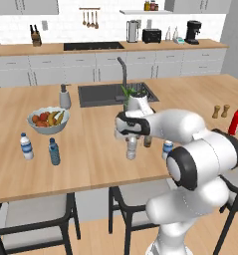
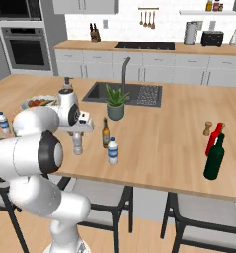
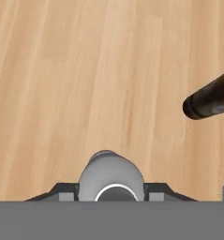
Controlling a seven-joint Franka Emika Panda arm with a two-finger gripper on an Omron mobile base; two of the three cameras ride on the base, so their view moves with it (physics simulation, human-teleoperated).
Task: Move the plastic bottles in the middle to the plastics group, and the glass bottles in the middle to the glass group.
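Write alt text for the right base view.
The white arm's gripper closes from above on a plain grey plastic bottle on a wooden island. An amber bottle and a blue-label bottle stand just right of it; a red bottle and a green bottle stand far right.

wooden island counter (image 1: 90,154), bottles, fruit bowl (image 1: 48,121)
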